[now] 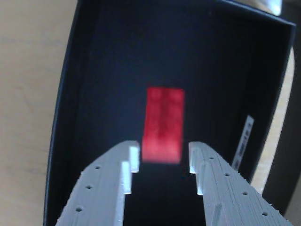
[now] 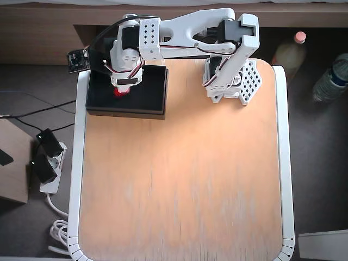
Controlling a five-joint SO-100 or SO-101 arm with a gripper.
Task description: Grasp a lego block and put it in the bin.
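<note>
Blurred red lego block [image 1: 163, 125] in matte black bin [image 1: 70, 94], below slightly open, empty white pincer [image 1: 163, 157].

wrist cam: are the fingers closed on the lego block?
No. The fingers stand apart and the lego block lies beyond them inside the bin.

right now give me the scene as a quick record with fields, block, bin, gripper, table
lego block: red, blurred, in the gap ahead of the fingertips, over the bin's dark interior; resting or dropping cannot be told
bin: black open-top box, at the table's far left corner in the overhead view
gripper: open, above the bin, fingers clear of the block
table: light wood top, nothing else on it but the bin and the arm base
</note>
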